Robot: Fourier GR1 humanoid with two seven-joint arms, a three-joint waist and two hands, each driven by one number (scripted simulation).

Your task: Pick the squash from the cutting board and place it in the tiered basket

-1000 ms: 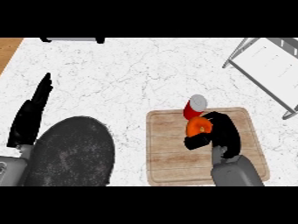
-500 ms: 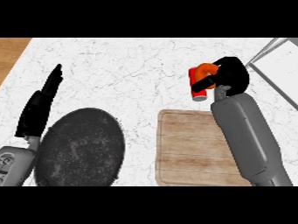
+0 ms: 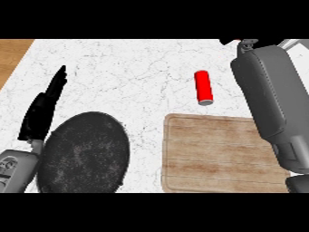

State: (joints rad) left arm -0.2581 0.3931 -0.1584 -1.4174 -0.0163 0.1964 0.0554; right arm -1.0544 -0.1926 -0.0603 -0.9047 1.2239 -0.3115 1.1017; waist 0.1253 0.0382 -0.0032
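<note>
Marble counter (image 3: 130, 68), bare cutting board (image 3: 217, 154), left hand (image 3: 44, 108) flat

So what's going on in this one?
The robot's right arm stretches across the counter toward the wire basket at the top right; its hand is out of view, so the squash can't be seen. The cutting board lies bare. A red can lies on the counter above it. The left hand rests open beside a dark round plate.
</note>
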